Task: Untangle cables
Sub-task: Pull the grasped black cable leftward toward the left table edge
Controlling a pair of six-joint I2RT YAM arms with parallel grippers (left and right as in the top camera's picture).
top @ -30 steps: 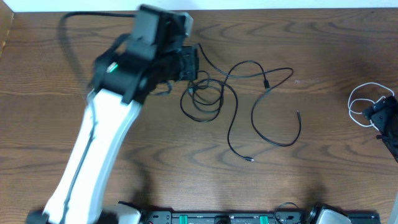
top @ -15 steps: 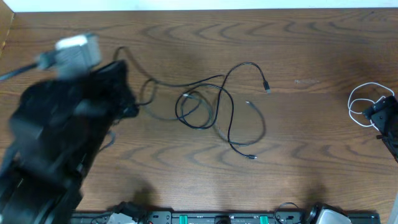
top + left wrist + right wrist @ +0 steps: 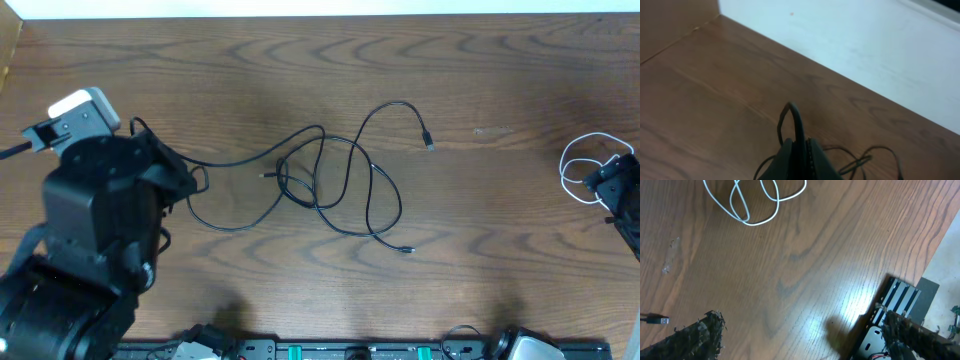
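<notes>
Left hand [image 3: 799, 150] drags the tangle looser.
Clamped on one black cable [image 3: 799, 122], it has swung to frame left, stretching the black cables [image 3: 340, 185] across mid-desk [image 3: 300, 290]. Loops still cross. Right hand [image 3: 805, 335] gapes wide near the white cable [image 3: 757, 223], right edge.

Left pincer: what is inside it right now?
A loop of thin black cable is pinched in the shut left pincer, poking up above it. From overhead the bulky black arm covers the grip, so how much cable sits inside is hidden.
</notes>
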